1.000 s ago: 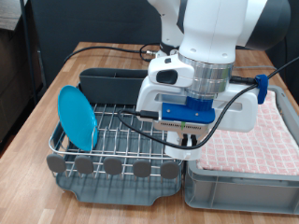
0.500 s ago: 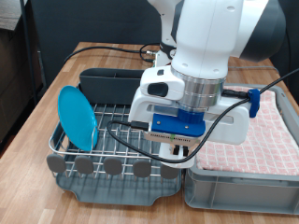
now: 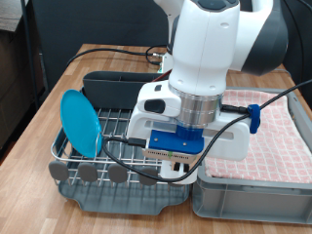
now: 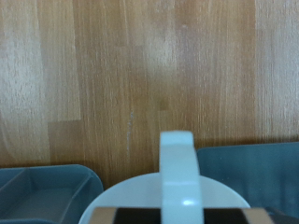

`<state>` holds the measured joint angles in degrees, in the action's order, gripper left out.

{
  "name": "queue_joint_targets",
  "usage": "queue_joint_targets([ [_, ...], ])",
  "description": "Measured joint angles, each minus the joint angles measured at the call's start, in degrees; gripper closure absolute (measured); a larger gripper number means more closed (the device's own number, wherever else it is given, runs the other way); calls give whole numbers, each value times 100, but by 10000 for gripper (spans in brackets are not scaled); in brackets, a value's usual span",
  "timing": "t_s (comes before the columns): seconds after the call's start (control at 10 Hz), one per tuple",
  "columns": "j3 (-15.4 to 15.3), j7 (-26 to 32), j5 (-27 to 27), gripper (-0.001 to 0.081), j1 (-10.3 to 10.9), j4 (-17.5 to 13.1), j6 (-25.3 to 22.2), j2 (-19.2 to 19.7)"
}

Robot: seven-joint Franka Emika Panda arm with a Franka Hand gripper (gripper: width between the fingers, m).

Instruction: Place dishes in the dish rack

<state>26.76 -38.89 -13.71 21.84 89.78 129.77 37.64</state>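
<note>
Blue plate (image 3: 80,121) stands on edge at the dish rack (image 3: 117,148)'s left, propped between wires. My pincer (image 3: 181,168) hangs low over the rack's right; wrist view shows the white mug (image 4: 177,191) close beneath; whether it's gripped, I cannot tell.

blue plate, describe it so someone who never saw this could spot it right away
Find the silver wire dish rack on the wooden table. At its end toward the exterior view's left, the blue plate stands on edge, the only bright blue disc there.
</note>
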Motion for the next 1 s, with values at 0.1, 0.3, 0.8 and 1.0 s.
queue_joint_targets([
  [0.1,-48,26,-10,735,-51,-2,47,23],
  [0.3,-135,61,-39,735,-155,-62,58,102],
  [0.8,-374,244,-198,572,-437,-375,-30,393],
  [1.0,-412,377,-191,408,-488,-778,-701,487],
])
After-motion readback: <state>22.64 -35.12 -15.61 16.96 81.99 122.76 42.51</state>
